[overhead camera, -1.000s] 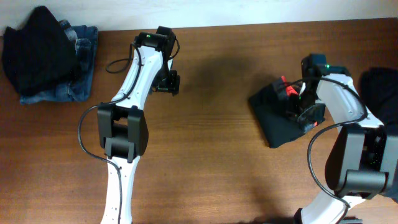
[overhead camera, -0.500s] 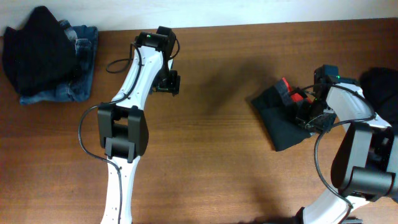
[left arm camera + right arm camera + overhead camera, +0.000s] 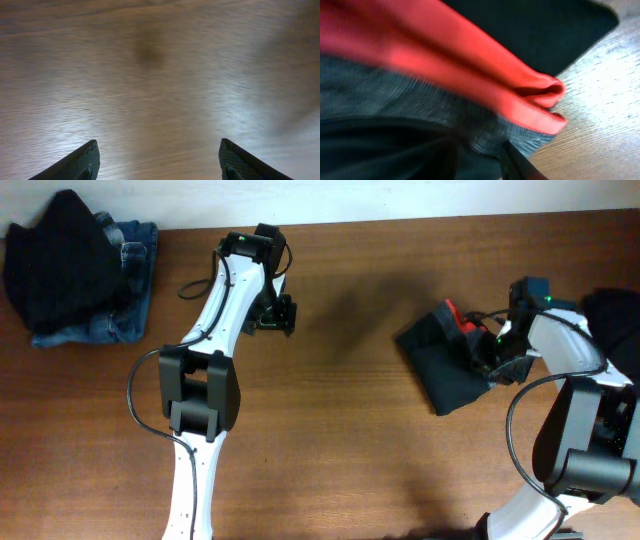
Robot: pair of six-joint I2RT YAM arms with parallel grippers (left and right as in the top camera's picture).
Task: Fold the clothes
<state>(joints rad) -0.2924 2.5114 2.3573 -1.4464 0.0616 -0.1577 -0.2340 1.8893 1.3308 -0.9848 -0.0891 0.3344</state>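
Note:
A folded black garment point(image 3: 440, 375) with red trim point(image 3: 452, 312) lies at the table's right. My right gripper point(image 3: 483, 350) sits on its right edge, shut on the fabric. In the right wrist view the red trim point(image 3: 485, 65) and grey-black cloth point(image 3: 420, 105) fill the frame, and dark fabric lies between the fingers point(image 3: 517, 162). My left gripper point(image 3: 277, 315) hangs open over bare wood at the upper middle. Its fingertips point(image 3: 85, 160) stand wide apart with nothing between them. More clothes, a black garment point(image 3: 60, 255) on blue jeans point(image 3: 130, 295), are piled at the far left.
Another dark garment point(image 3: 612, 315) lies at the right edge behind my right arm. The wooden table point(image 3: 350, 440) ends at the pale wall along the top.
My right wrist has turned a little and the folded black garment shifted slightly with it. The left gripper has drifted a little to the right and stays open.

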